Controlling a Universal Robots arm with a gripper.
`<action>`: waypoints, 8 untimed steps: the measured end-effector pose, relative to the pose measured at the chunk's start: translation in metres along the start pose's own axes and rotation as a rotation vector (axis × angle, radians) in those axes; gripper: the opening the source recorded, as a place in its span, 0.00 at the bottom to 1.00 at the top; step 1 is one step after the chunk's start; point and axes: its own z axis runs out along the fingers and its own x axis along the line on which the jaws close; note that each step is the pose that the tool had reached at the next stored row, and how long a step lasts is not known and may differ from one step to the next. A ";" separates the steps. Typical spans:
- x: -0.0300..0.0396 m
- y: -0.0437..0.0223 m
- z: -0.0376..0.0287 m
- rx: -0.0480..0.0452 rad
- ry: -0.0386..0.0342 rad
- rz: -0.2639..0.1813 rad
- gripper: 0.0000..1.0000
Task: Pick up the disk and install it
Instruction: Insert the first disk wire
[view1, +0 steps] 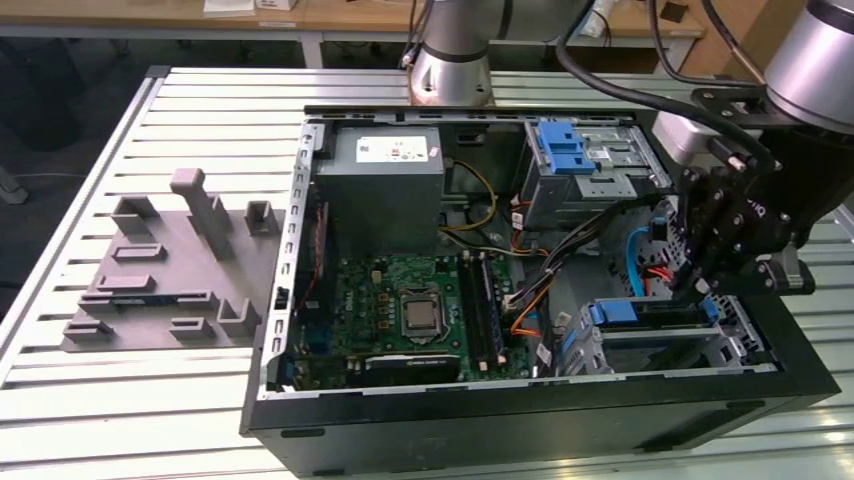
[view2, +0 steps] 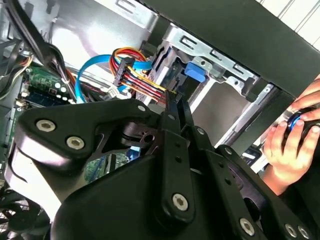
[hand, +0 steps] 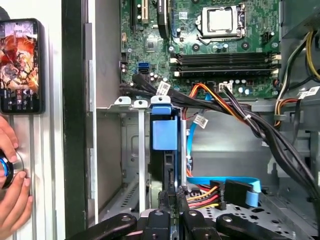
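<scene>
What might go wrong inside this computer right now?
The end effector sits right beside the red, yellow and orange wire bundle and the flat blue cable, so it might snag them. The black disk with the blue handle might jam in the grey metal cage if tilted.

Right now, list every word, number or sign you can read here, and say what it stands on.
"IQ" is readable on the black gripper.
Power supply's white label: too small.
White cable tags: blurred.
Motherboard print: too small.
Phone screen: a picture, lettering unreadable.
</scene>
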 end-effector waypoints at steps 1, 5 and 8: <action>0.0000 0.0000 0.0008 -0.0004 -0.0001 0.004 0.16; -0.0004 0.0000 0.0020 -0.0020 0.0004 0.016 0.16; -0.0006 0.0000 0.0030 -0.0030 0.0006 0.028 0.16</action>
